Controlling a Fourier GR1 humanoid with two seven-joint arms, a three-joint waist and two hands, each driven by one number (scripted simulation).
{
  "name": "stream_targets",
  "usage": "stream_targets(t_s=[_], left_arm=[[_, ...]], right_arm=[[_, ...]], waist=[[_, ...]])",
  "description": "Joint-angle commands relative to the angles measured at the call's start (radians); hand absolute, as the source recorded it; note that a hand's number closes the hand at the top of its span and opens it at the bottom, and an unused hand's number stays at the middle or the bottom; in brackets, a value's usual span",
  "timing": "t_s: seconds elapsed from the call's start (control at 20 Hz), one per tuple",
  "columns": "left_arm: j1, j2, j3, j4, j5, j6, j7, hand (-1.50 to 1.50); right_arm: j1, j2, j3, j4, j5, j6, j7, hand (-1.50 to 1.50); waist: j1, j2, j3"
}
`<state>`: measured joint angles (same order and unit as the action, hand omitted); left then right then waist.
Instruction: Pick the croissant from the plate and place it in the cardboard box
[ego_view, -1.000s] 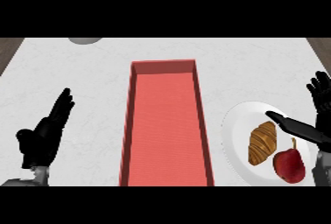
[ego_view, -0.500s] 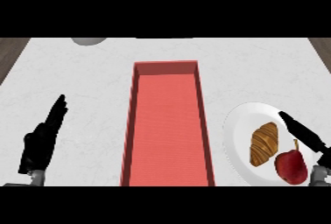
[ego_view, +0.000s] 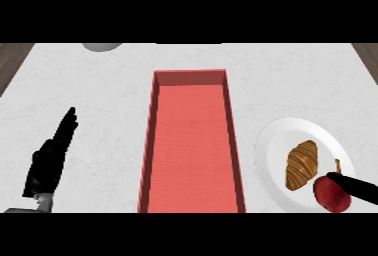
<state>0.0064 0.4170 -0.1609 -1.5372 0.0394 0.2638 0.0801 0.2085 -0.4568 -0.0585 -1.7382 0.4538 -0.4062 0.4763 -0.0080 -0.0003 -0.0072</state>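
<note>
A brown croissant (ego_view: 302, 164) lies on a white plate (ego_view: 277, 145) at the right, with a red apple-like fruit (ego_view: 331, 195) just below it on the same plate. A long red open box (ego_view: 190, 145) runs down the middle of the counter. My right hand (ego_view: 356, 186) shows only as a dark finger coming in from the right edge, lying across the red fruit and just short of the croissant's lower end. My left hand (ego_view: 50, 162) rests at the lower left, fingers straight and pointing up, holding nothing.
A grey rounded object (ego_view: 102, 46) sits at the counter's far edge, upper left. White marbled counter (ego_view: 96, 95) spreads on both sides of the box. Dark wood floor shows at both upper corners.
My right hand has dropped and drawn back toward the lower right, now only a finger over the red fruit. My left hand has turned edge-on. Croissant, plate and box have not moved.
</note>
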Motion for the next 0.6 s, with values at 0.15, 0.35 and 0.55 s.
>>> stream_targets(t_s=[0.15, 0.35, 0.55], left_arm=[[-0.005, -0.02, -0.025, 0.018, -0.032, 0.004, -0.024, 0.0], [0.002, -0.041, -0.008, 0.035, -0.015, -0.011, -0.031, 0.0], [-0.037, -0.038, 0.008, -0.004, -0.042, -0.01, 0.052, 0.0]], right_arm=[[-0.041, -0.135, 0.117, -0.186, -0.034, 0.381, 0.435, -1.5], [-0.126, -0.07, 0.197, -0.241, -0.035, 0.452, 0.645, -1.5], [-0.203, -0.03, 0.198, -0.234, -0.011, 0.494, 0.76, -1.5]], waist=[[0.017, 0.003, 0.0], [0.016, 0.001, 0.005], [0.011, 0.0, 0.007]])
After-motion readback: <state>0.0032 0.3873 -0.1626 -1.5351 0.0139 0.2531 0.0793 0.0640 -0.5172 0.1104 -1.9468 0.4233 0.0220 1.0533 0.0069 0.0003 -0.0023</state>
